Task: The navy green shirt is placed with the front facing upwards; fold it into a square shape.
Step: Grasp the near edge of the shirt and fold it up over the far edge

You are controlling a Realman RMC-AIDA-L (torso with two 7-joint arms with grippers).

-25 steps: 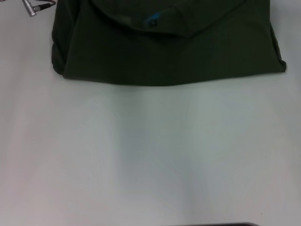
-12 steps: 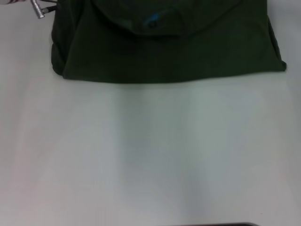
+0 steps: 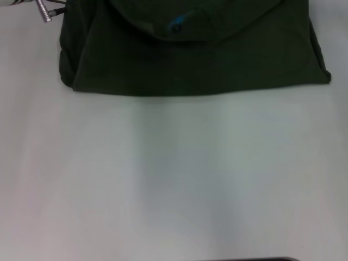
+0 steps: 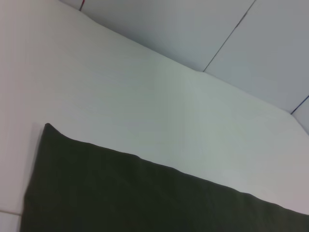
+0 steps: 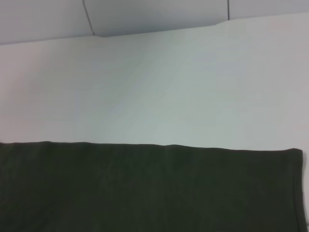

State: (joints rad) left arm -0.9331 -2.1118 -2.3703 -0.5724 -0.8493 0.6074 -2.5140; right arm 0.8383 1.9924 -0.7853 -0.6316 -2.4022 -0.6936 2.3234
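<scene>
Already folded navy green shirt (image 3: 196,60), white table (image 3: 174,179)

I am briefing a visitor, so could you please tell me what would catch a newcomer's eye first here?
The dark green shirt stands out, lying folded at the far side of the white table, with a small blue label at its neck. A metal connector lies just off its far left corner.

silver connector (image 3: 43,13) shifted rightward toward navy green shirt (image 3: 196,60)
</scene>
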